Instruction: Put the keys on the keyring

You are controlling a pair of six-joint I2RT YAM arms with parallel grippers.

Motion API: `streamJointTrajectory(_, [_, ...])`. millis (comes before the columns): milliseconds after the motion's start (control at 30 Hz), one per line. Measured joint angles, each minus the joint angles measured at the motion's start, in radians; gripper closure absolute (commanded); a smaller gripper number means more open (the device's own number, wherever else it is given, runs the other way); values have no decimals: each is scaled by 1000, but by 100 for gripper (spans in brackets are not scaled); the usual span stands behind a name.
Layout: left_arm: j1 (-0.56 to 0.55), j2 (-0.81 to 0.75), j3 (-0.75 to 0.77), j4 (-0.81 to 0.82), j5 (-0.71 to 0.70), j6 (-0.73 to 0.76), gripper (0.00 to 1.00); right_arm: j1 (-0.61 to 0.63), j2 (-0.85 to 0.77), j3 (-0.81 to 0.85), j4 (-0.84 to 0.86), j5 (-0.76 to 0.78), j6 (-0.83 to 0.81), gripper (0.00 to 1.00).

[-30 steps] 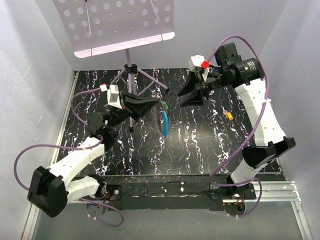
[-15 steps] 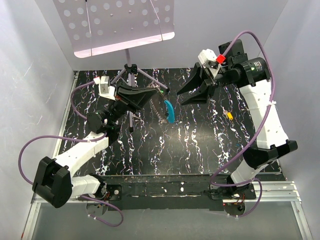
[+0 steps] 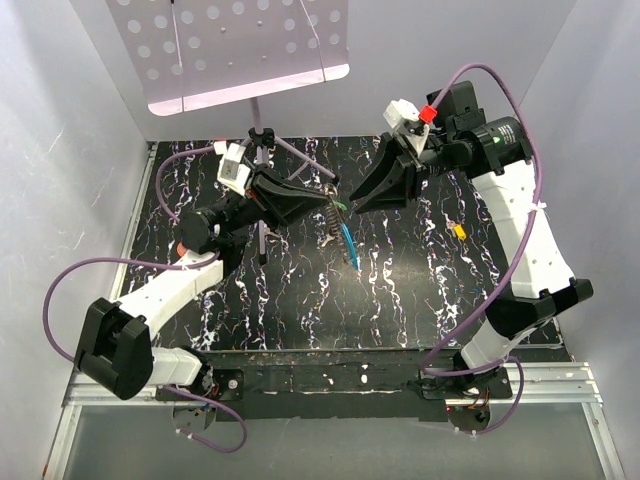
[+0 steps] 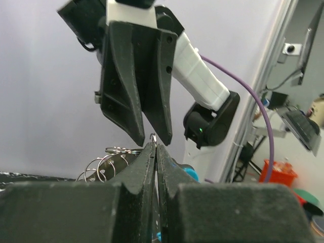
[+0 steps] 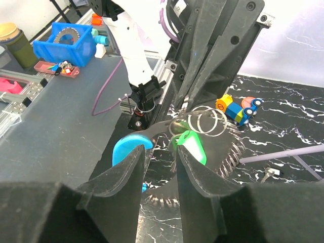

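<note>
My left gripper is held above the table, shut on the thin wire of the keyring. The ring's light-blue strip hangs below it. In the left wrist view the shut gripper pinches the wire, with silvery loops to its left. My right gripper meets it tip to tip from the right and is open. In the right wrist view that gripper has a gap between its fingers. The key's green head hangs just past its right finger, under the loops.
A purple tripod stand with a white perforated plate stands at the back. A small colourful toy lies on the black marbled table, right of the grippers. White walls close in both sides.
The left arm has lifted the keyring a little, so the blue strip now hangs higher above the table. The right gripper has come up to the ring and its jaws have narrowed.
</note>
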Motion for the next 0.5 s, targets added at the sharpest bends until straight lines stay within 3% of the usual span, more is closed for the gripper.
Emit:
streamJointTrajectory(400, [23,26,56,-8,307,-53,100,-6,-29,-44,-24,167,21,56])
streamJointTrajectory(500, [24,17,82,-201,352,50,100,-27,-73,-132,-16,258,54,56])
